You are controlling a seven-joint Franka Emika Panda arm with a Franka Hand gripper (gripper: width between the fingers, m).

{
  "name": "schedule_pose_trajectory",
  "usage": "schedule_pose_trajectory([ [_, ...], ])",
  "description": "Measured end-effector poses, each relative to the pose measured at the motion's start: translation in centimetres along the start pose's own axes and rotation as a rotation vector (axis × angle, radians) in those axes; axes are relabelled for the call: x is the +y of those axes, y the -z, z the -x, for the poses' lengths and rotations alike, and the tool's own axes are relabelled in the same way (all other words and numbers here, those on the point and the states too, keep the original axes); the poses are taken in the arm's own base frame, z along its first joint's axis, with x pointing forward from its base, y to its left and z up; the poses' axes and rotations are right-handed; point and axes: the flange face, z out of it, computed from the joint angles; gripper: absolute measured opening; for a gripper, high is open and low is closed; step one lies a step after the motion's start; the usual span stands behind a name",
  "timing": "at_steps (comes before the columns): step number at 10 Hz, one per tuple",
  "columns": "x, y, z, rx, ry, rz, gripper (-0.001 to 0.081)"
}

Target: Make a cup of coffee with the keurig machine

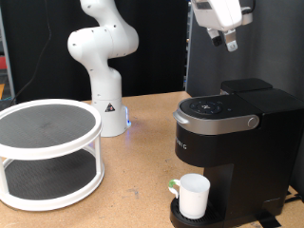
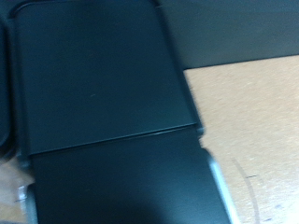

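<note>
The black keurig machine stands at the exterior view's right, its silver-grey lid handle down and closed. The white cup, handle showing green, sits on the round drip tray at the machine's base. My gripper hangs high above the machine's rear top, near the exterior view's top edge, with nothing seen between its fingers. The wrist view looks down on the machine's black top; the fingers do not show there.
A white two-tier round rack with dark mesh shelves stands at the exterior view's left. My own white robot arm stands behind it. A black panel rises behind the machine. The wooden table shows between them.
</note>
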Motion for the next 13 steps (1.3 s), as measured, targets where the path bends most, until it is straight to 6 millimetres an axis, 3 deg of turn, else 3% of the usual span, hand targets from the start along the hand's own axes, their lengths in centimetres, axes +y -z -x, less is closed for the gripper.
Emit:
schedule_pose_trajectory([
  [5, 1.4, -1.3, 0.0, -0.137, 0.048, 0.106, 0.0808],
  [7, 2.3, -1.6, -0.2, -0.108, 0.058, 0.166, 0.0521],
  [8, 2.6, -1.7, -0.1, -0.095, 0.06, 0.18, 0.0521],
  [9, 2.9, -2.0, 0.1, -0.091, 0.063, 0.192, 0.0372],
  [10, 3.0, -2.4, 0.4, -0.095, 0.068, 0.201, 0.0372],
  [12, 3.2, -3.5, 1.1, -0.112, 0.077, 0.212, 0.0052],
  [13, 3.2, -4.3, 1.5, -0.121, 0.077, 0.224, 0.0052],
])
